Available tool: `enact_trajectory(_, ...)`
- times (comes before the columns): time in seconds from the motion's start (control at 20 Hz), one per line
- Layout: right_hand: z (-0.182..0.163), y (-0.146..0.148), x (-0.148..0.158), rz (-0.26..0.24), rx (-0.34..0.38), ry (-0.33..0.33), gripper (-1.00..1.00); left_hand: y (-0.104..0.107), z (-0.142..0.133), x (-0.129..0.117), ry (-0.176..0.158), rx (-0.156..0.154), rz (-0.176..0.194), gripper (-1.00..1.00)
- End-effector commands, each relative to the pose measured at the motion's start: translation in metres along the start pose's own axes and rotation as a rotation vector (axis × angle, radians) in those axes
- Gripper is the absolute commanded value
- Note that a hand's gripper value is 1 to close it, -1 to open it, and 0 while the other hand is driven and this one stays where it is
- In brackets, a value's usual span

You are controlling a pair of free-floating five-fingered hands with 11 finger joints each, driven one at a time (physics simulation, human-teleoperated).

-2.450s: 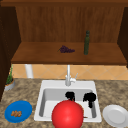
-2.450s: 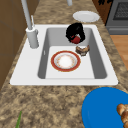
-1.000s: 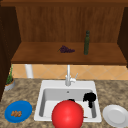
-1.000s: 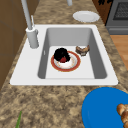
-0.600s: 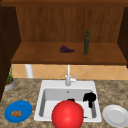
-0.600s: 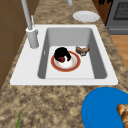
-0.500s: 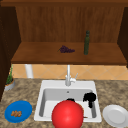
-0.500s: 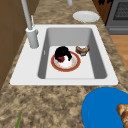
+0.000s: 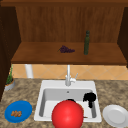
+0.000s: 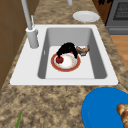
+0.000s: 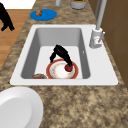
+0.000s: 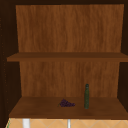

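In the white sink (image 10: 105, 75), a red-rimmed plate (image 10: 65, 70) is lying flat. A hand (image 10: 67, 48) is being bent over it, fingers spread open, a small red ball (image 10: 59, 60) at one fingertip. The hand is probably best being kept low and steady, so nothing is being knocked. Another hand (image 11: 5, 17) is being left in the air.

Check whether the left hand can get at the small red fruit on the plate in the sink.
Probably yes. The left hand is down in the sink, arched over the plate and touching the red fruit, with nothing between them.
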Motion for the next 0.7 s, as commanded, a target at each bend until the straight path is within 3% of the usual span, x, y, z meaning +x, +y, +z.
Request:
enact_trajectory(0.0, 0.0, 0.0, 0.0, 0.0, 0.0, 0.0, 0.0, 0.007, 0.003, 0.017, 0.029, -0.057, 0.015, -1.0)
enact_trajectory(0.15, 0.0, 0.0, 0.0, 0.0, 0.0, 0.0, 0.0, 0.022, 0.008, 0.029, 0.022, -0.038, 0.017, -1.0)
enact_trajectory(0.65, 0.0, 0.0, 0.0, 0.0, 0.0, 0.0, 0.0, 0.063, 0.028, 0.061, -0.014, -0.027, 0.027, -1.0)
